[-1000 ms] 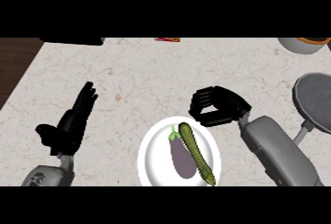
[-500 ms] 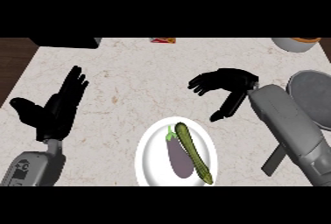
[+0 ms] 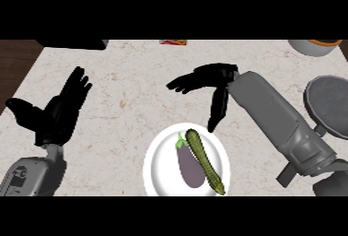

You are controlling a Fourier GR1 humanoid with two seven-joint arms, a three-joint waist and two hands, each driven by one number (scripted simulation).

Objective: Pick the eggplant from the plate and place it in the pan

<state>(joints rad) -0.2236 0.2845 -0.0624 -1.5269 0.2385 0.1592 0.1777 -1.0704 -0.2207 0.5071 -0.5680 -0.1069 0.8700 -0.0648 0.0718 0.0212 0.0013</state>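
Note:
A purple eggplant (image 3: 190,165) lies on a white plate (image 3: 158,171) at the lower middle, with a long green cucumber (image 3: 205,159) along its right side. My right hand (image 3: 207,79) hangs open above and beyond the plate, fingers spread to the left and thumb (image 3: 217,110) pointing down toward the plate's far rim. It touches nothing. The grey pan (image 3: 330,105) sits at the right edge, partly cut off, behind my right forearm. At the left my left hand (image 3: 58,110) rests open, fingers up.
An orange-filled bowl (image 3: 316,46) stands at the far right corner. A small red item (image 3: 174,42) lies at the counter's back edge. Dark wood floor shows past the counter's left edge (image 3: 20,78).
My right hand has opened from a curled pose and swung up and left, away from the plate. The left hand has shifted slightly up and left.

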